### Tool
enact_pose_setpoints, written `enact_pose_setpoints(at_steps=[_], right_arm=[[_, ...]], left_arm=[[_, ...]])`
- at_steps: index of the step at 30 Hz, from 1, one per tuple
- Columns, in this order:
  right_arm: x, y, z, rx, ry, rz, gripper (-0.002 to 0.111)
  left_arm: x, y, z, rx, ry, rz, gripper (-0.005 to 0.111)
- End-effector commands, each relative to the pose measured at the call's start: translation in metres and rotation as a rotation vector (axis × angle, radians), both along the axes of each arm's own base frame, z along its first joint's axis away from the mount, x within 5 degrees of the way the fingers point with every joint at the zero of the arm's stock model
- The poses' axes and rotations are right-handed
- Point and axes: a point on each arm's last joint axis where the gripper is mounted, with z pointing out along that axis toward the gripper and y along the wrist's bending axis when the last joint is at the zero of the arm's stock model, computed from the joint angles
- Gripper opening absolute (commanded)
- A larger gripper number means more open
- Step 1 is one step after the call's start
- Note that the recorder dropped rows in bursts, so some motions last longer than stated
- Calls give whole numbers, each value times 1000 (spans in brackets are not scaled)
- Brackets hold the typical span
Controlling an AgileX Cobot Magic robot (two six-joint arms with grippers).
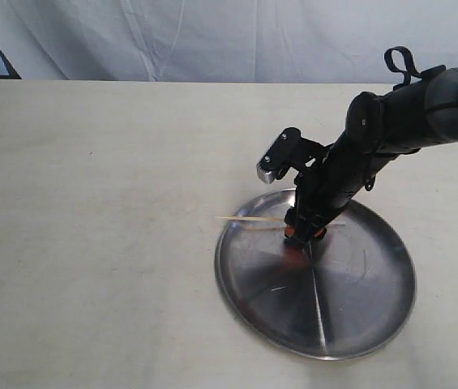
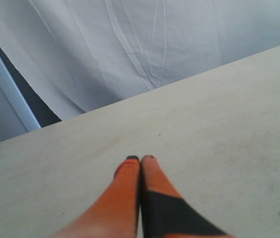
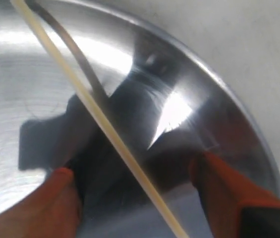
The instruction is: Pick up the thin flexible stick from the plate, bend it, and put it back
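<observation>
Plate (image 1: 358,308) sits on the pale table (image 1: 91,203), right of middle in the exterior view. Right gripper (image 1: 300,235) hangs low over its 11 o'clock area, jaws spread wide, and the thin flexible stick (image 1: 249,219) runs between the fingers, touching neither. One stick end juts past the rim at 10 o'clock. Left gripper (image 2: 140,158) is pressed closed, holding nothing, above the table

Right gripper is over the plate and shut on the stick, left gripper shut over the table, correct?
No: the right gripper is open, a finger on each side of the stick, as the right wrist view shows. It is over the plate; the left gripper is shut over the table.
</observation>
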Motion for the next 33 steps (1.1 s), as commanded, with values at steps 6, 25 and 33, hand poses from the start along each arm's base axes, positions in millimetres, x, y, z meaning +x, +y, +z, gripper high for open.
enact_pose_setpoints(at_steps=[6, 25, 33], right_arm=[[5, 0, -3, -5, -41, -2, 38], [2, -4, -14, -67, -4, 66, -1], [1, -3, 0, -45, -13, 52, -1]], left_arm=[[0, -1, 0, -3, -13, -10, 0], [0, 1, 1, 73, -37, -5, 0], [0, -1, 15, 185, -214, -27, 0]])
